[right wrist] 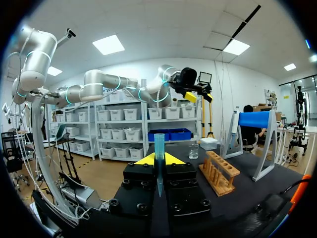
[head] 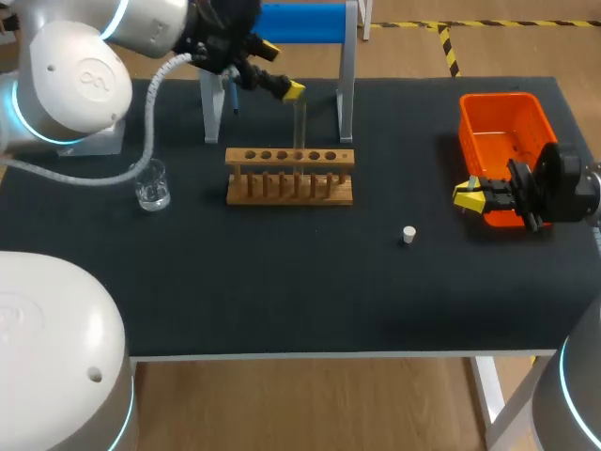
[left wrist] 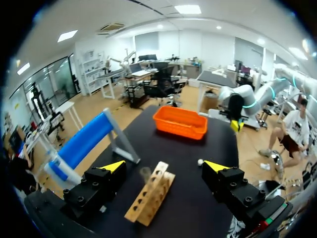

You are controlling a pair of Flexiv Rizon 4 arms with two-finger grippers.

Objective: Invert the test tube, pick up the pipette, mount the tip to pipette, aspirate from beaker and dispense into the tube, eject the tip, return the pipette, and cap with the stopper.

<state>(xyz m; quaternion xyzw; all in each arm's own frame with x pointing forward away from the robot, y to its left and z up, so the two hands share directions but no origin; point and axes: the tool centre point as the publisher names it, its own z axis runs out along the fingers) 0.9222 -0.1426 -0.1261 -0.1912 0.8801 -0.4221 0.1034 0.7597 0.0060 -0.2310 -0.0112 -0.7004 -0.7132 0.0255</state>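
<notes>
Black-topped table point(head: 282, 301), itemised:

- Wooden rack point(head: 290, 158), mid-table. The test tube point(head: 300, 127) stood upright in one of its holes.
- Left gripper point(left wrist: 165, 167), above the rack. Its fingers were wide apart and held nothing, with the tube below and between them.
- Right gripper point(right wrist: 159, 159), just beside the orange bin point(head: 507, 146). Its fingers were clamped on a pipette tip point(right wrist: 159, 144).
- Beaker point(head: 152, 185), to the rack's left.
- Stopper point(head: 408, 234), lying loose between rack and bin.
- Blue-barred stand point(head: 300, 21), behind the rack.

Step in hand, as judged: the tube was seated and let go, so the inverting looked finished. Fetching the pipette falls next, which calls for the free left gripper to swing back to the stand.

Views compared: the head view partly showed the pipette beside the left arm and faintly showed what the right gripper held. The right wrist view showed the held tip plainly, and a slim pale tool, likely the pipette point(right wrist: 233, 130), hanging at the stand. The left wrist view clearly showed how far apart the left fingers were.
</notes>
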